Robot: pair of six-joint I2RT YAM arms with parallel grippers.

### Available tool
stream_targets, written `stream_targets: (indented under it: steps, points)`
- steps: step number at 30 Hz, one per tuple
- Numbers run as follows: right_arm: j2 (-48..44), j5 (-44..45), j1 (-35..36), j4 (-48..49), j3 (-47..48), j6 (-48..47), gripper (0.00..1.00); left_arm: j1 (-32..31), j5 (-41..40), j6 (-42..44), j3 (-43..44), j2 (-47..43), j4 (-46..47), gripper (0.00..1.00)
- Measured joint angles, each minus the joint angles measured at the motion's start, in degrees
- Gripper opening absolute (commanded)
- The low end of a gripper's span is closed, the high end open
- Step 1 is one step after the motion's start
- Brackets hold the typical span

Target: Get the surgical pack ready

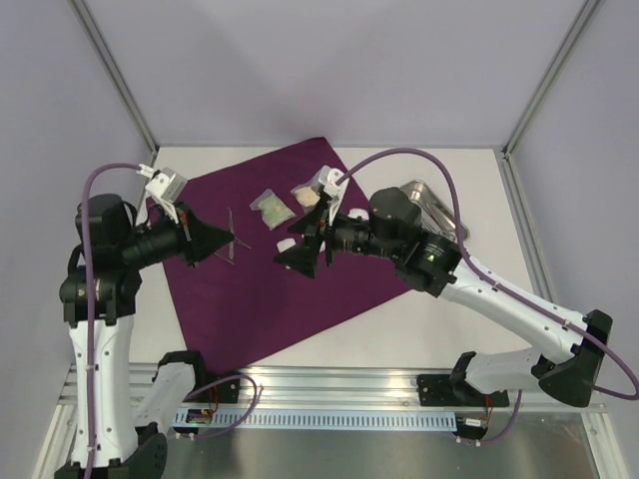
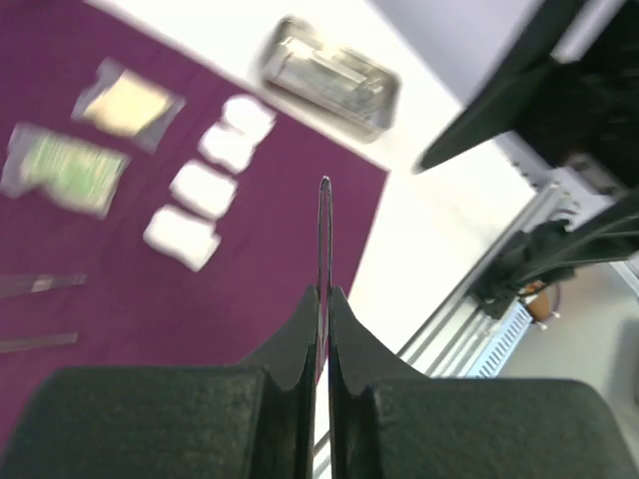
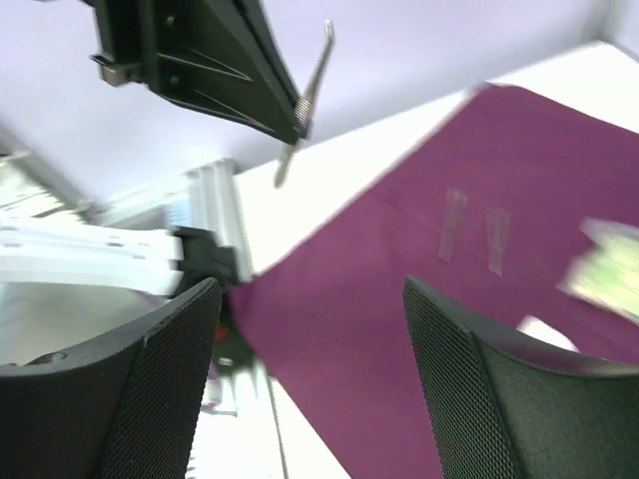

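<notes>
One thin steel instrument [image 2: 324, 235] is pinched in the left gripper [image 2: 323, 296] above the cloth [image 1: 250, 309], tip forward, likely to be passed to the open right gripper. Spread and empty, the right gripper [image 3: 310, 287] hovers near the gauze [image 2: 205, 190]; the tray [image 1: 421, 190] sits off the cloth.
</notes>
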Motion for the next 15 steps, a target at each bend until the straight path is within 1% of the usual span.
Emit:
stream_targets:
  steps: [3,5,6,7,9,12,15]
  points:
    - [0.9,-4.4,2.3,3.5,0.6,1.7,0.71,0.0,7.9,-0.3,0.9,-3.7,2.6,0.00]
    - [1.0,-6.8,3.0,6.2,0.6,3.5,0.65,0.0,11.8,-0.3,0.9,-5.9,3.1,0.00]
    - [1.0,-7.6,3.1,7.2,0.6,4.2,0.59,0.0,13.4,-0.3,0.9,-6.7,3.1,0.00]
    - [1.0,-8.5,3.1,8.8,0.6,5.0,0.56,0.0,14.8,-0.3,0.9,-7.2,3.1,0.00]
    - [0.9,-9.7,3.1,11.0,0.6,6.5,0.50,0.0,16.7,-0.4,0.9,-7.7,3.0,0.00]
    - [0.9,-9.7,3.9,12.9,0.6,7.5,0.46,0.0,17.4,-2.2,0.9,-8.1,3.8,0.00]
    - [0.8,-6.7,7.0,12.9,0.2,7.3,0.45,0.0,17.1,-5.4,0.9,-8.6,6.2,0.00]
